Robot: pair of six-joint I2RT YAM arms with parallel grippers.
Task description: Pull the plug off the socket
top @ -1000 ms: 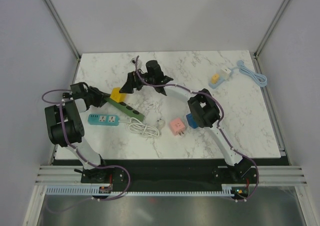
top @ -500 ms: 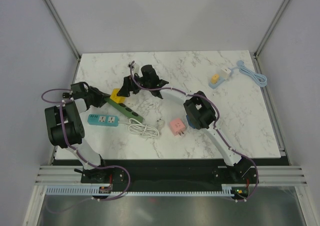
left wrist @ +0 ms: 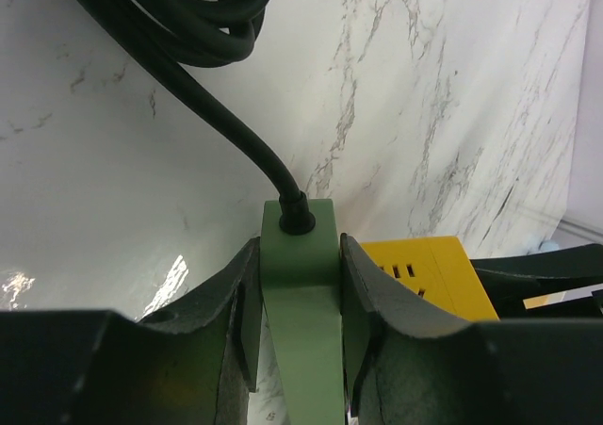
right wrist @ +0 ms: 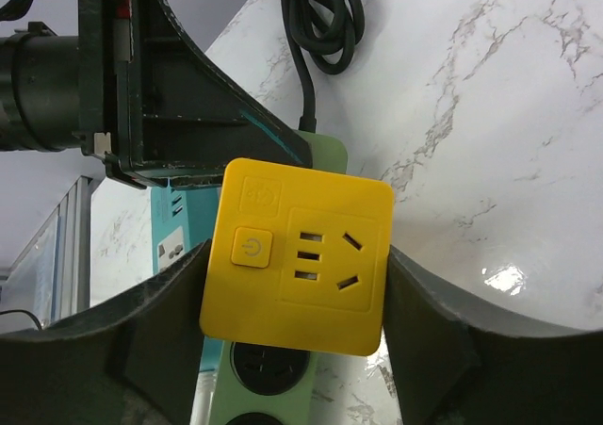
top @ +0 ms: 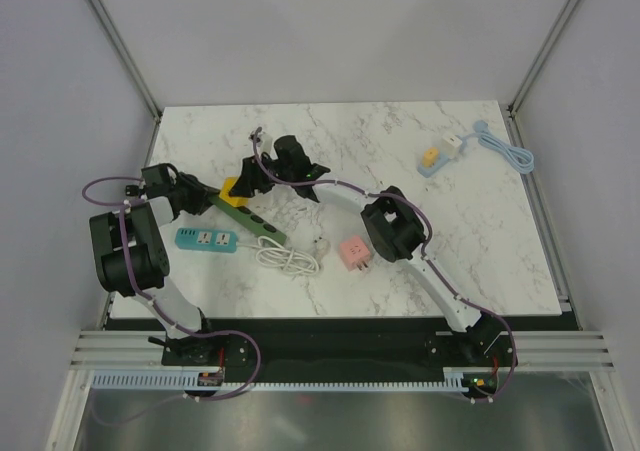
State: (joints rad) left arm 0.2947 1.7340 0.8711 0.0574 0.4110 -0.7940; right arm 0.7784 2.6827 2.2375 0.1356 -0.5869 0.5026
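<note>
A yellow cube plug [top: 232,189] sits plugged into the left end of a green power strip [top: 252,216] at the table's left. My left gripper [top: 203,197] is shut on that end of the strip [left wrist: 301,284], beside its black cord [left wrist: 217,105]; the yellow plug [left wrist: 429,265] shows just to its right. My right gripper [top: 243,178] reaches in from the right. In the right wrist view its fingers [right wrist: 160,331] press both sides of the yellow plug [right wrist: 297,255], above the strip's black sockets [right wrist: 273,387].
A teal power strip [top: 207,239] lies in front of the green one, with a white coiled cable [top: 290,256] and a pink cube adapter [top: 355,252] to its right. A small yellow adapter [top: 432,157] with a light blue cable [top: 505,149] lies at the far right.
My right gripper has moved left and down onto the yellow plug and now brackets it. The left gripper and the green strip have not moved.
</note>
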